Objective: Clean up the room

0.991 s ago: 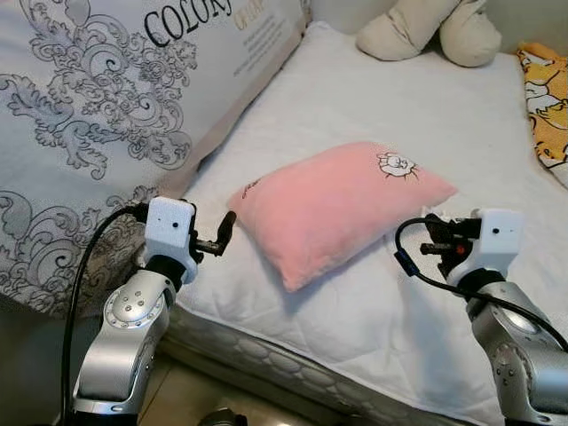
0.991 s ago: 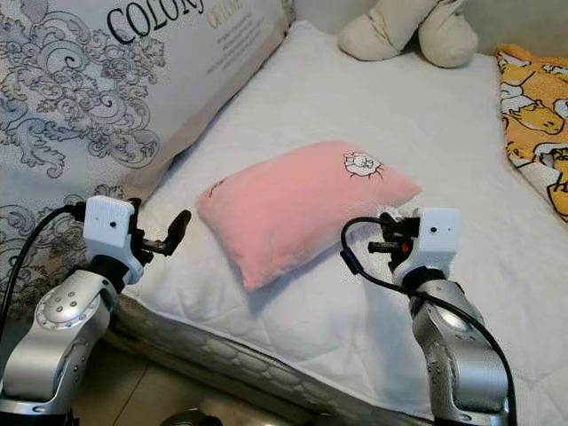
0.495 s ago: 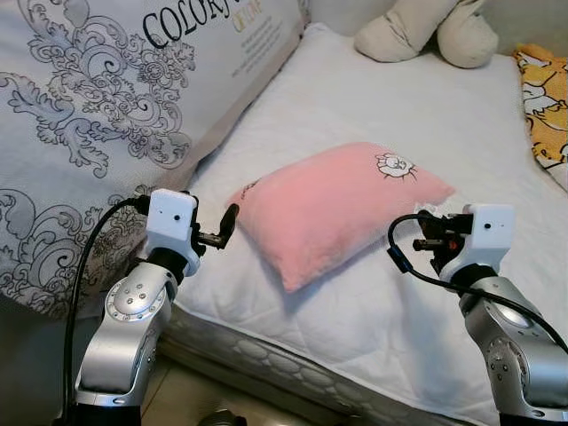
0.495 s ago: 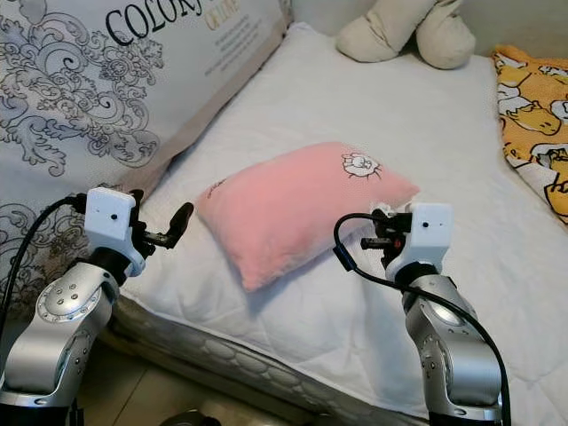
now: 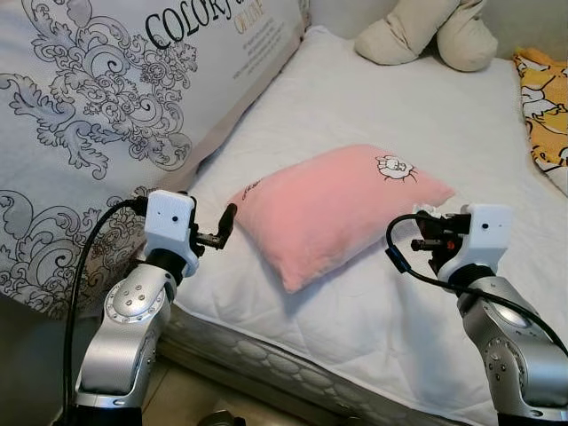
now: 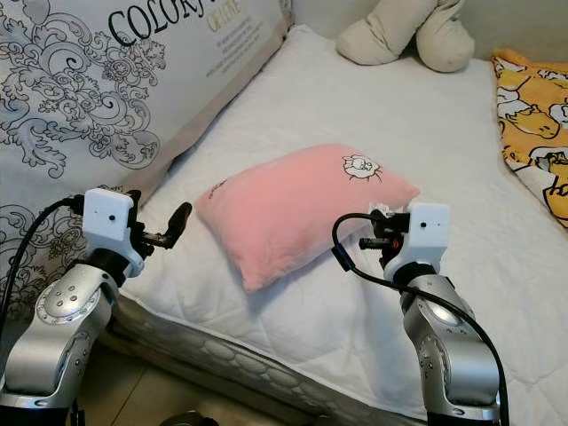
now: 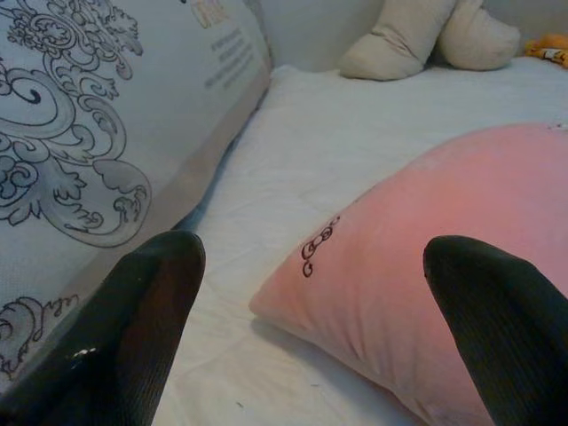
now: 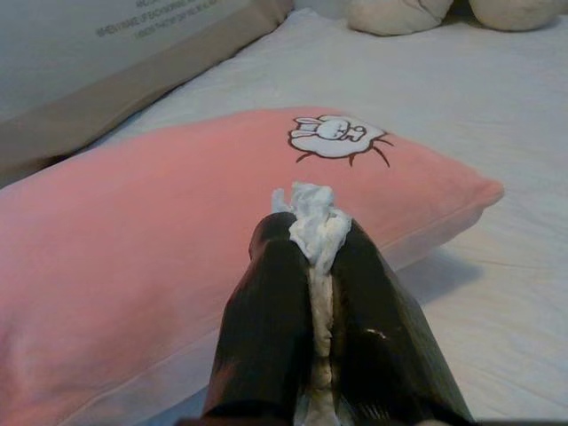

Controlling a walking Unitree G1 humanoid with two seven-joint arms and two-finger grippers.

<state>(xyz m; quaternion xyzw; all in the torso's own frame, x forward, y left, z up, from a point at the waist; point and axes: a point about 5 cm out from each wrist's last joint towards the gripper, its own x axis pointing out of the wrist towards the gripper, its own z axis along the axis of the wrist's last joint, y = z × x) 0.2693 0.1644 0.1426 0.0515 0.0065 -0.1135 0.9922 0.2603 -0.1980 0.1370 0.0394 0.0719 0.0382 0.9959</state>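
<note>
R gripper (image 8: 321,266) is clamped on a wad of white tissue (image 8: 315,226), which sticks out past the fingertips; it hovers above the white mattress (image 5: 373,98), right by the near edge of the pink pillow (image 5: 333,209). L gripper (image 5: 224,229) has its fingers spread wide, nothing between them, just beside the pillow's L corner, not touching.

Pillow lies mid-bed, w/ a small cartoon bunny patch (image 8: 335,138) and a tiny dark curly mark (image 7: 318,246) near one corner. Big grey ornate pillow (image 5: 106,115) on the L reads "COLOR…" in black; smaller print below is illegible. Beige plush (image 5: 430,31) at the far end, orange cartoon-print cloth (image 5: 548,98) on the R.
</note>
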